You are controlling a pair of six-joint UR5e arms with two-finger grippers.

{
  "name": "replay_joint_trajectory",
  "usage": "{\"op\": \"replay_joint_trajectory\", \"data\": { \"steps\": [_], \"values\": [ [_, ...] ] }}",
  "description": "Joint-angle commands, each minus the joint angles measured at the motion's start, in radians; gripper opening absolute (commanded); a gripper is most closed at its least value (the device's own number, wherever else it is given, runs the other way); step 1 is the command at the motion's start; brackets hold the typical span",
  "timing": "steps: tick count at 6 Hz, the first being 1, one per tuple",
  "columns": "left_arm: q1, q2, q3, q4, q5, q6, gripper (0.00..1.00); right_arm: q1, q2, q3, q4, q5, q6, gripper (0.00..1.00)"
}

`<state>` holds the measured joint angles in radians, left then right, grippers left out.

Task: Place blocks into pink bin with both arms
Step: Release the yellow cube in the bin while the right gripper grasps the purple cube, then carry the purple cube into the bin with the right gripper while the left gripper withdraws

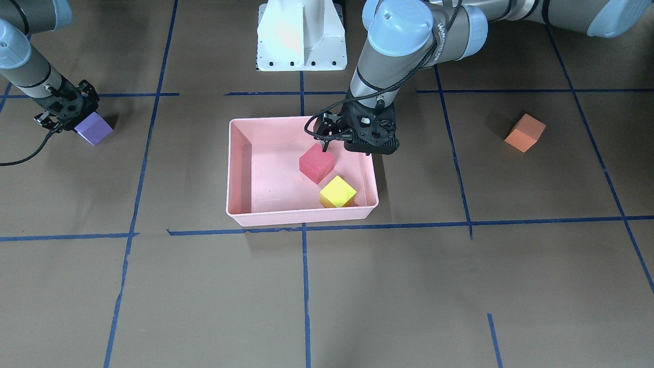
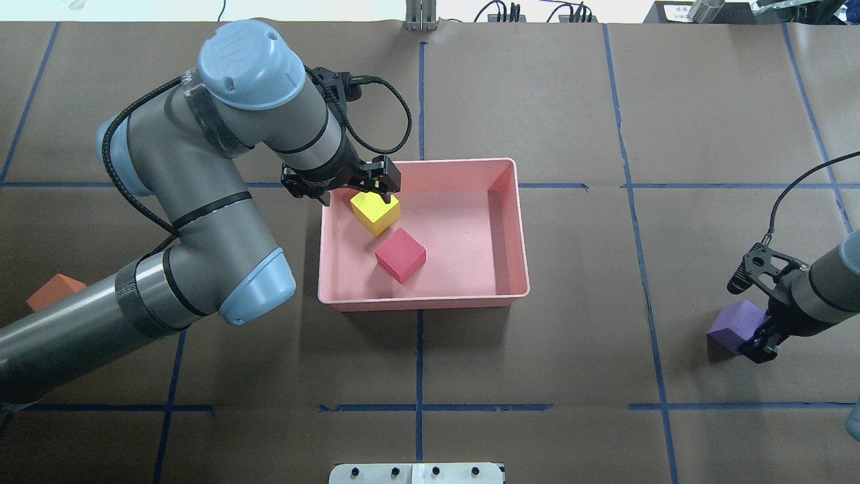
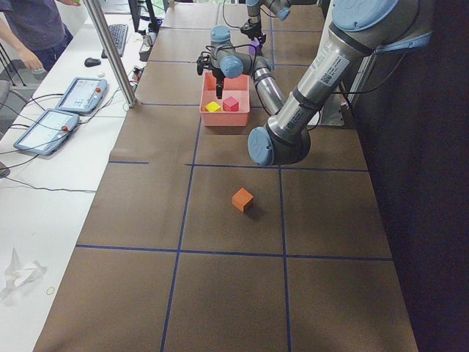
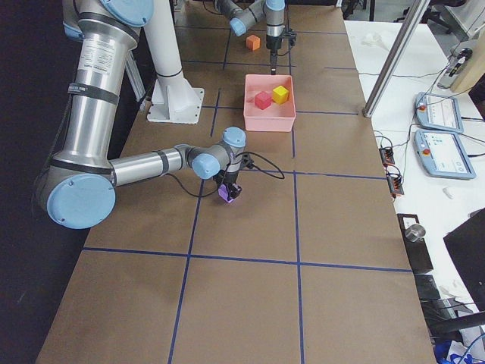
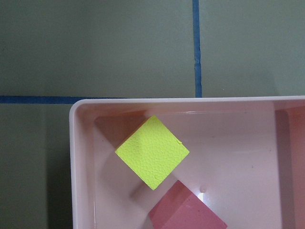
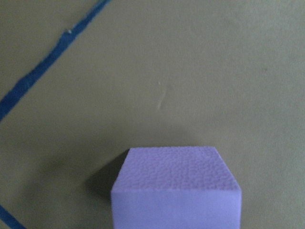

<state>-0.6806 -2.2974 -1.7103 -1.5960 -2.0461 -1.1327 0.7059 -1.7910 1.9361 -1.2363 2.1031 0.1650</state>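
Observation:
The pink bin [image 1: 301, 217] sits mid-table and holds the red block [image 1: 317, 162] and the yellow-green block [image 1: 337, 190]. My left gripper [image 2: 359, 195] hovers open over the bin's corner, just above the yellow-green block [image 2: 375, 211] and apart from it. The left wrist view shows that block [image 5: 152, 151] lying free on the bin floor. My right gripper [image 2: 756, 336] is low at the table, closing on the purple block [image 2: 734, 325], which fills the bottom of the right wrist view [image 6: 176, 191]. The orange block [image 1: 524, 132] lies alone on the table on my left side.
The white fixed pedestal [image 1: 301, 36] stands behind the bin. Blue tape lines grid the brown table cover. My left arm's elbow partly hides the orange block [image 2: 55, 290] in the overhead view.

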Motion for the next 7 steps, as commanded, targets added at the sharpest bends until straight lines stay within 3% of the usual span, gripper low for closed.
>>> {"op": "replay_joint_trajectory", "data": {
  "steps": [1, 3, 4, 5, 6, 7],
  "values": [
    [-0.002, 0.024, -0.028, 0.004, 0.0, 0.01, 1.0, 0.001, 0.074, 0.051, -0.006, 0.009, 0.264, 0.38],
    [-0.019, 0.119, -0.102, 0.005, -0.002, 0.17, 1.0, -0.002, 0.267, 0.072, -0.021, 0.017, 0.838, 0.38],
    [-0.045, 0.171, -0.135, 0.005, -0.002, 0.286, 0.99, -0.005, 0.43, 0.078, -0.175, 0.018, 1.049, 0.38],
    [-0.069, 0.227, -0.162, 0.005, -0.005, 0.426, 0.99, -0.009, 0.667, 0.077, -0.468, 0.014, 1.121, 0.4],
    [-0.117, 0.298, -0.187, 0.001, -0.009, 0.587, 0.99, -0.019, 0.809, 0.06, -0.606, 0.009, 1.177, 0.41],
    [-0.161, 0.387, -0.212, -0.022, -0.058, 0.711, 0.99, -0.049, 0.882, 0.017, -0.607, 0.003, 1.264, 0.42]
  ]
}}
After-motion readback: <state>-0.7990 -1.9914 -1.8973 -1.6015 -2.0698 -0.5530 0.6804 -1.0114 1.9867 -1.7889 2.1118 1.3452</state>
